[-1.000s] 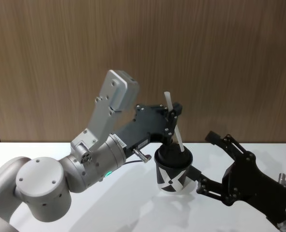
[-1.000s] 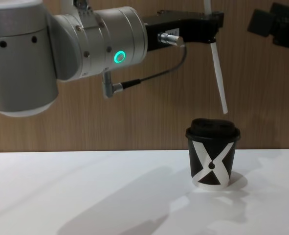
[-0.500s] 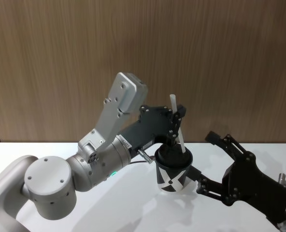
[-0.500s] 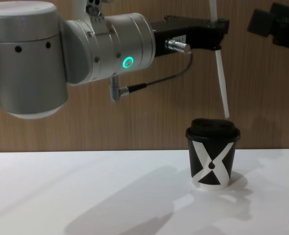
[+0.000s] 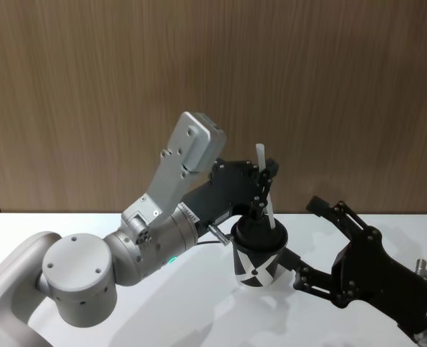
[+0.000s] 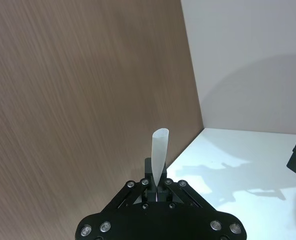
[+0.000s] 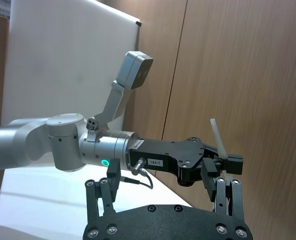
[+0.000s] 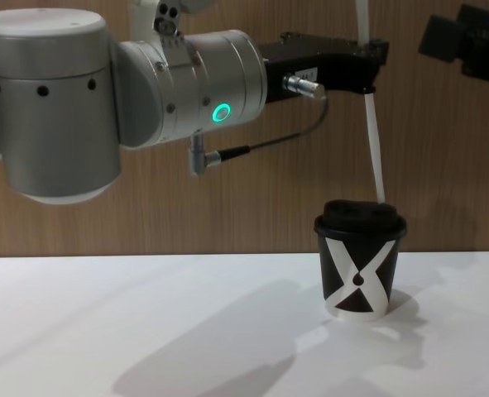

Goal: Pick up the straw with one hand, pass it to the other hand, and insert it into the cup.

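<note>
The black cup (image 8: 358,266) with its white X and domed lid stands on the white table (image 8: 145,331). My left gripper (image 8: 368,66), on the silver wrist with the green ring light, is shut on the white straw (image 8: 375,141) and holds it almost upright over the cup. The straw's lower tip is level with the top of the lid; whether it has entered I cannot tell. In the head view the straw (image 5: 266,195) runs from the left gripper (image 5: 265,177) down to the cup (image 5: 258,259). My right gripper (image 5: 300,230) is open to the right of the cup.
A brown wood-grain wall (image 5: 343,87) stands close behind the table. A thin dark cable (image 8: 277,136) loops under the left wrist. In the chest view the right gripper (image 8: 467,41) hangs high at the upper right.
My left arm has moved right and down with the straw, bringing its tip from above the lid to the lid's top. The right arm has stayed still.
</note>
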`<state>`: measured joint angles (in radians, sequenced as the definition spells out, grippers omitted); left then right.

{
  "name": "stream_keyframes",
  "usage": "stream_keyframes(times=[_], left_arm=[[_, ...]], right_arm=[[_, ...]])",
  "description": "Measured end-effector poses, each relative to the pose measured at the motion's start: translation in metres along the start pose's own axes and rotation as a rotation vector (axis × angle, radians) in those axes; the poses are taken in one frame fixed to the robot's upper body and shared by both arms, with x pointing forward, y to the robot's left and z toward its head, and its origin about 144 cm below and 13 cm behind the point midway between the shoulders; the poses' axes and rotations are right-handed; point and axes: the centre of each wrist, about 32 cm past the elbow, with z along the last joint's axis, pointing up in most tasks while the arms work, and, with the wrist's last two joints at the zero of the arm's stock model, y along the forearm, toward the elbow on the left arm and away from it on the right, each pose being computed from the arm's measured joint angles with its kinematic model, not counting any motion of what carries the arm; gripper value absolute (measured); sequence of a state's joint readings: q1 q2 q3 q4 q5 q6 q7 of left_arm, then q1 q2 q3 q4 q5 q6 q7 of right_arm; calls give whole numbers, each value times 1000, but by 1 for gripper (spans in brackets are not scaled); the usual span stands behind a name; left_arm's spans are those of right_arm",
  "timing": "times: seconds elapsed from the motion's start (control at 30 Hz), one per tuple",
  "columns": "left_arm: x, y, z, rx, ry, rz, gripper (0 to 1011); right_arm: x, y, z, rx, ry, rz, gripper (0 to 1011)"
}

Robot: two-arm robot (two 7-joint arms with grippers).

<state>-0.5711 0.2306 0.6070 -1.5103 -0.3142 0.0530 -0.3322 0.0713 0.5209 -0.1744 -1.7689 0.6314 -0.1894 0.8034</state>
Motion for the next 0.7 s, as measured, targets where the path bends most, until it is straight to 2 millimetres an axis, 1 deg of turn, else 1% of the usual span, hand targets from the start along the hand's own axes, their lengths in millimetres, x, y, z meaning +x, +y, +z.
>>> stream_keyframes(times=[0.7], left_arm=[[-1,-7,-5,22,-16,-7,7]], right_arm=[[0,0,0,0,0,0,1001]])
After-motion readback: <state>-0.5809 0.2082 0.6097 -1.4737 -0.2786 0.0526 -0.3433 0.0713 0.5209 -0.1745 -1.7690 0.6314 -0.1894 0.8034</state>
